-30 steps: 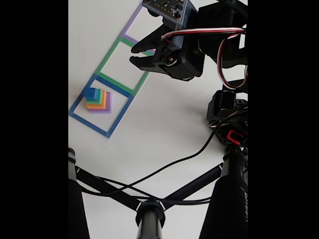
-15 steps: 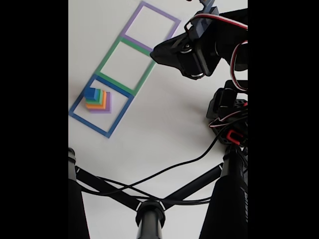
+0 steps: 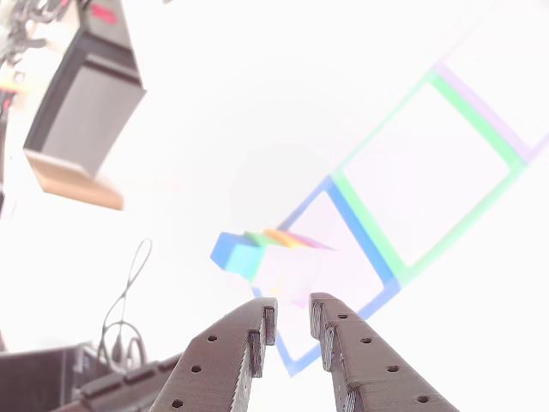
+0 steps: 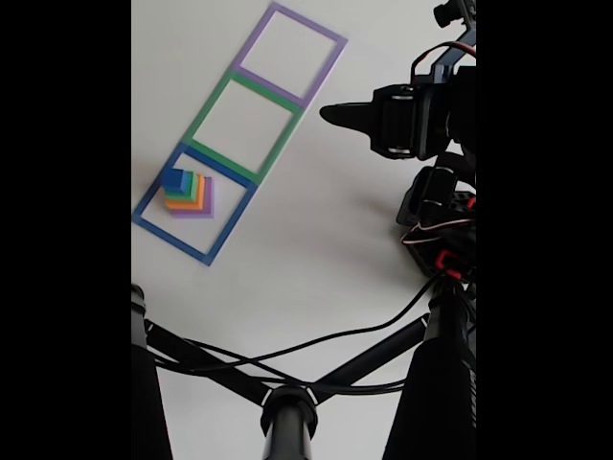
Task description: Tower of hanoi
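The tower of hanoi stands stacked inside the flat blue square outline: a small blue cube on top, green and orange blocks under it, a pale-purple slab at the bottom. In the other view the stack looks washed out, with the blue cube at its left. My gripper hovers well to the right of the stack, pointing left toward the green outline. Its fingertips stand almost together with nothing between them.
A purple outline adjoins the green one at the top. Black stand bars and a cable cross the lower table. The arm's base sits at the right. A dark box shows upper left in the other view.
The gripper has drawn back to the right and levelled out, now pointing left. Its jaws, apart a second ago, are still slightly apart. The stack has not moved.
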### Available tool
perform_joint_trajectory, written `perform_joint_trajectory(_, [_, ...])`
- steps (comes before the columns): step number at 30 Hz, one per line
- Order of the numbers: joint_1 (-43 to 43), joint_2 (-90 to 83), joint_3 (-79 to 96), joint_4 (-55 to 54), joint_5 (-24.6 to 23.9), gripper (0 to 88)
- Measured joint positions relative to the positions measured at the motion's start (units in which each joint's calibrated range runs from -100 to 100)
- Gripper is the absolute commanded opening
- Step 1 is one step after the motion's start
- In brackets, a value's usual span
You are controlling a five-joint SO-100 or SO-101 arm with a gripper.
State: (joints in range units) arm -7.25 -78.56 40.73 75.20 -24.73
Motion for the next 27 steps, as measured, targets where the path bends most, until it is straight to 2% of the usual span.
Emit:
perform_joint_trajectory(4, [2.0, -3.4, 8.8, -2.1, -8.7, 0.0])
perform_joint_trajectory(12, [3.9, -9.5, 21.0, -2.3, -20.9, 0.0])
perform_joint_trajectory(21, [5.5, -14.3, 36.0, -7.5, -30.0, 0.0])
perform_joint_trajectory(27, [7.1, -17.1, 45.2, -8.5, -34.3, 0.0])
